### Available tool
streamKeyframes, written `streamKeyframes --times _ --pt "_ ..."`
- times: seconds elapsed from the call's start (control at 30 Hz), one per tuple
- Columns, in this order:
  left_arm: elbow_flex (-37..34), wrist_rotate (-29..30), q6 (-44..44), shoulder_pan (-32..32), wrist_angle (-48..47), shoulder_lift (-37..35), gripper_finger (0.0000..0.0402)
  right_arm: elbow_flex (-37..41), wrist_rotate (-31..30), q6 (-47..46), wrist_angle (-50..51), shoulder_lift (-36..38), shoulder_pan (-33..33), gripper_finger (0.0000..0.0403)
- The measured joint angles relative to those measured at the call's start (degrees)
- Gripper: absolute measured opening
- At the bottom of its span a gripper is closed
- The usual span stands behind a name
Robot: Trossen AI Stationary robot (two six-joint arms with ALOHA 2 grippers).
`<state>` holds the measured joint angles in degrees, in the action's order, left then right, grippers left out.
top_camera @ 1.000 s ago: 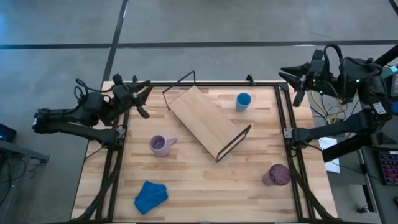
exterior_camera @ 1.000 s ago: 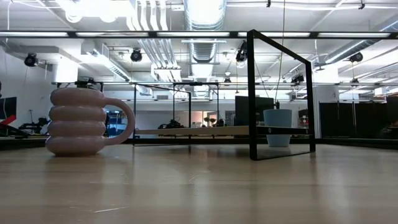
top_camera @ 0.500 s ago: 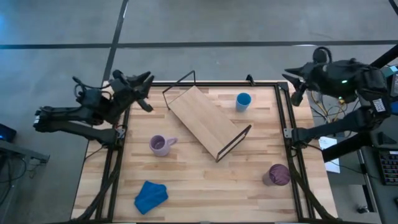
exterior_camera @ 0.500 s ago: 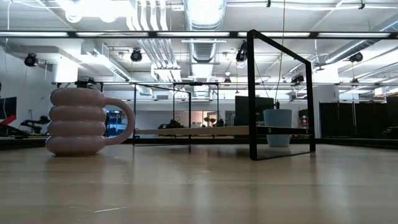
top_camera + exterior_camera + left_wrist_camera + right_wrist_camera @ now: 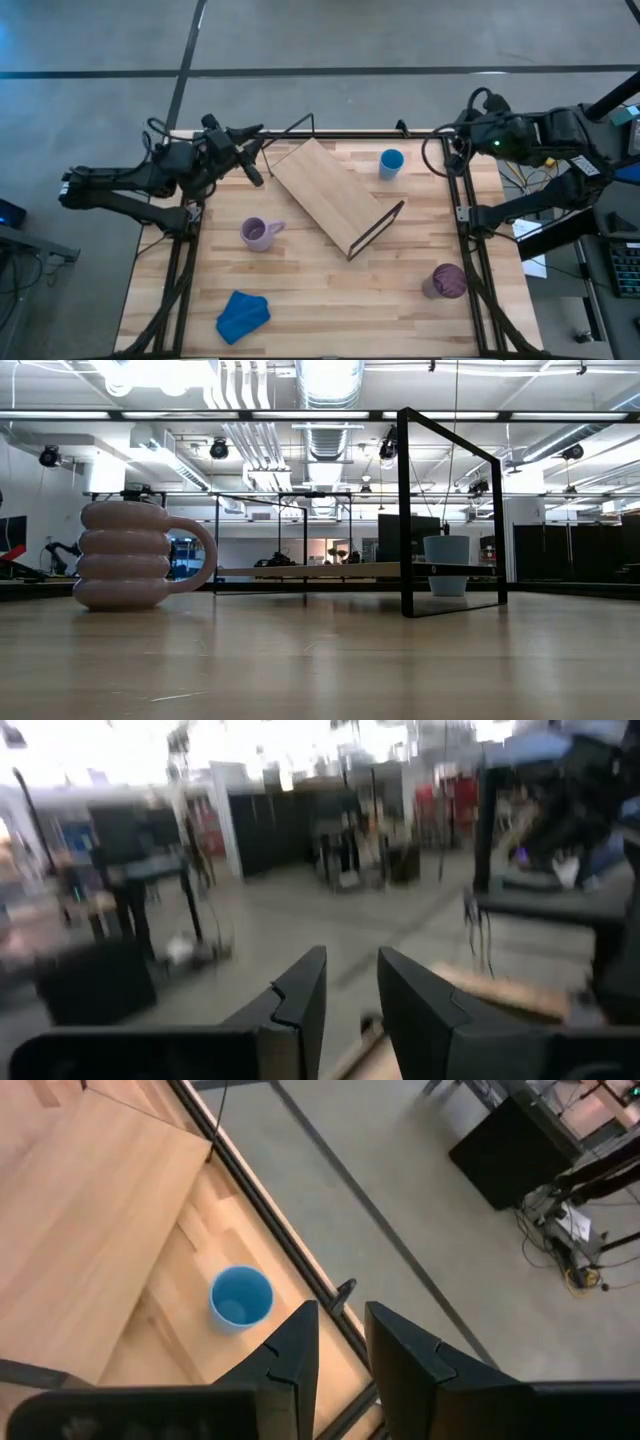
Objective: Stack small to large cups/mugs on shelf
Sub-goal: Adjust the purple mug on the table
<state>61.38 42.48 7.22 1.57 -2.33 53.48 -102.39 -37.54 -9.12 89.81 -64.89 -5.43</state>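
- Standing upright and open-mouthed just off the far-right long edge of the shelf (image 5: 332, 194): small light-blue cup (image 5: 391, 162), well apart from everything else, untouched.
- Lying diagonally across the middle of the table (image 5: 330, 300), that shelf, long axis running from far-left to near-right, black wire legs at both ends, top board bare.
- Sitting off the shelf's near-left side: pale-lilac mug (image 5: 259, 234), handle pointing toward the shelf; resting well beyond the shelf's near-right end: dark-purple cup (image 5: 446, 282).
- Lying farther out past the mug, away from the shelf: blue cloth (image 5: 243, 314), no part of the stacking.
- Hovering past the table's far-right corner, on the cup's side of the shelf: right gripper (image 5: 338, 1342), looking down on the light-blue cup, which lies ahead of and slightly to one side of the jaws; likely the nearer arm for that cup.
- Showing only a narrow gap between the right fingers (image 5: 296, 1352), nothing between them, touching nothing; needing to spread before any grasp.
- Hanging just off the shelf's far-left end, above the table's far-left corner: left gripper (image 5: 254, 157), pointed toward the shelf.
- Keeping a slim gap between the left fingers (image 5: 300, 1002) too, empty, gripping nothing.
- Judging the task as not yet begun: all three cups apart, none on the shelf.
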Motion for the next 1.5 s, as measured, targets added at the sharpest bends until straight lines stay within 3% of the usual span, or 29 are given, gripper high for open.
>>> streamKeyframes --times 0.1,0.23,0.4,0.67,0.9,1.03,1.33,1.5 --pt "5.20 -0.73 -9.88 -0.04 -17.81 1.34 0.0080 0.15 0.01 -1.54 0.01 -0.12 0.00 0.0080" --pt "11.81 -8.40 -26.82 -0.06 -39.86 4.44 0.0080 0.11 0.00 -3.64 -0.03 -0.10 0.00 0.0080" --pt "15.31 -18.57 -37.16 -0.01 -51.95 8.94 0.0080 0.13 0.00 -7.48 -0.09 -0.04 0.00 0.0080" --pt "15.42 -26.97 -35.11 -0.01 -46.58 17.75 0.0080 0.17 0.04 -11.50 -0.12 -0.78 0.00 0.0080" --pt "15.64 -38.04 -24.91 -0.01 -24.36 24.17 0.0080 0.28 1.00 -15.88 -0.09 -0.91 0.02 0.0080" --pt "15.64 -40.86 -23.33 -0.03 -16.68 25.64 0.0080 0.88 7.96 -19.76 0.15 -0.89 0.02 0.0080" --pt "15.30 -42.44 -23.56 0.00 -16.34 25.37 0.0080 5.35 13.79 -26.06 0.21 -0.89 0.04 0.0080" --pt "15.18 -42.27 -32.18 0.10 -22.20 25.24 0.0080 9.64 13.99 -28.29 0.20 -0.91 0.04 0.0079"
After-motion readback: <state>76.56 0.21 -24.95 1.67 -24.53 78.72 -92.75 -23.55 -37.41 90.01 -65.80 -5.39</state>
